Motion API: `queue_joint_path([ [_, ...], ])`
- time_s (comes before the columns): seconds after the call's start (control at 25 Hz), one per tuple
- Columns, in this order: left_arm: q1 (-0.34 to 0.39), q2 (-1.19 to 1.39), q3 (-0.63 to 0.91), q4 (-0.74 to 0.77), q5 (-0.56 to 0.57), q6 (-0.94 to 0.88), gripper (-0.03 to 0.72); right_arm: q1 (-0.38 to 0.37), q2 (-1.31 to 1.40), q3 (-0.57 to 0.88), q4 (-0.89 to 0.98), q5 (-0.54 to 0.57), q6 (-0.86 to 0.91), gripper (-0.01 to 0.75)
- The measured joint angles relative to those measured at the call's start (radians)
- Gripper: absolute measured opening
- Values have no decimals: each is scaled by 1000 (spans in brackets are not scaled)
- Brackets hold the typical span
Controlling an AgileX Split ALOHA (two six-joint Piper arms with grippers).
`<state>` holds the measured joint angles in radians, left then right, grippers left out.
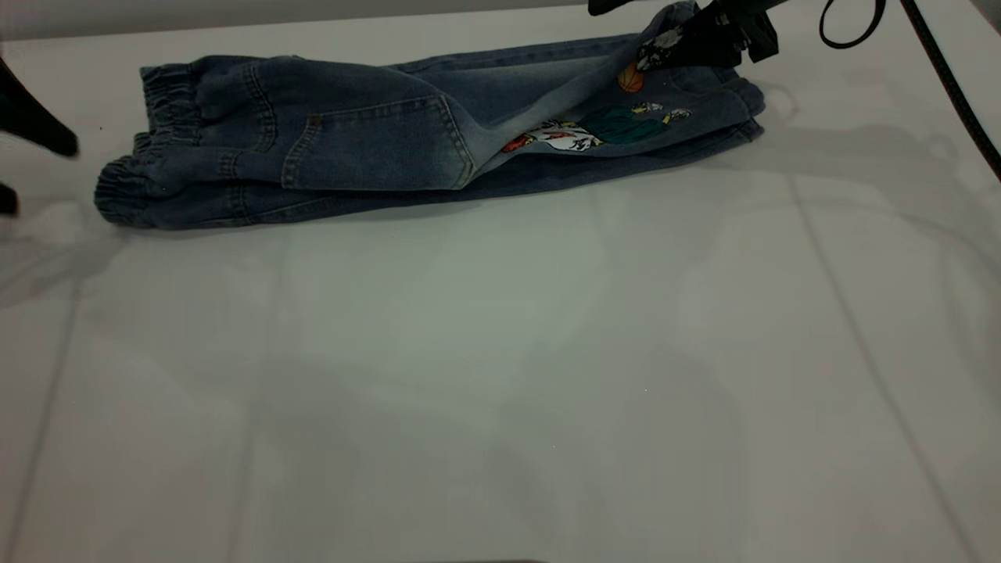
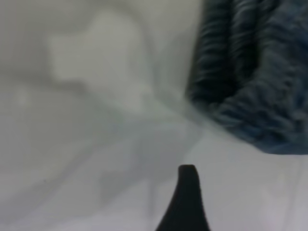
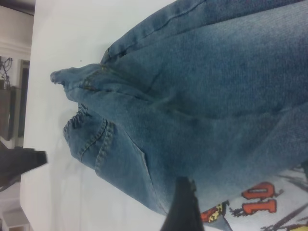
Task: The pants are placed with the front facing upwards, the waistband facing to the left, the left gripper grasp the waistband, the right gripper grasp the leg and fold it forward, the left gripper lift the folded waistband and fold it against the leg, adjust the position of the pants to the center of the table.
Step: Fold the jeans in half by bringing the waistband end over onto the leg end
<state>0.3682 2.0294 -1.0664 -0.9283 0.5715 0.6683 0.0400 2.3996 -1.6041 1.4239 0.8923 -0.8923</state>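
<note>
The blue denim pants (image 1: 367,141) lie folded lengthwise along the far part of the table (image 1: 500,375). Their gathered waistband (image 1: 160,105) points left. My right gripper (image 1: 692,43) is shut on a leg hem at the far right and holds it lifted. The lifted leg is turned over, so the cartoon print with a basketball (image 1: 602,129) shows. In the right wrist view denim (image 3: 216,96) fills the space beside one black finger (image 3: 183,207). My left gripper (image 1: 39,173) stands open at the left edge, just short of the waistband (image 2: 250,72). One of its fingers (image 2: 186,202) hovers over bare table.
A black cable (image 1: 946,70) loops and runs down at the far right. The wide near half of the white table lies in front of the pants. Seam lines cross the table surface.
</note>
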Motion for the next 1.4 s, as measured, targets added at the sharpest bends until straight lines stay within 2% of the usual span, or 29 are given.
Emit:
queue_joint_path([
  [0.24,-8,89,-32,-89,-1,21,579,0,0,0,0,0,0,509],
  [0.68,-71,191,-72,-282,-43,127,580,0,0,0,-2,-1,0,509],
  [0.8,-77,205,-79,-318,-52,129,558,0,0,0,-2,-1,0,509],
  [0.88,-77,216,-79,-349,-48,130,518,0,0,0,-2,0,0,509],
  [1.0,-77,237,-80,-390,-32,130,409,0,0,0,-2,11,1,509],
  [1.24,-77,261,-81,-419,-31,130,132,0,0,0,-3,31,0,509],
  [1.32,-77,261,-81,-419,-35,130,92,2,0,0,-3,44,0,509],
  [1.4,-80,256,-81,-413,-39,130,83,12,0,0,1,53,0,509],
])
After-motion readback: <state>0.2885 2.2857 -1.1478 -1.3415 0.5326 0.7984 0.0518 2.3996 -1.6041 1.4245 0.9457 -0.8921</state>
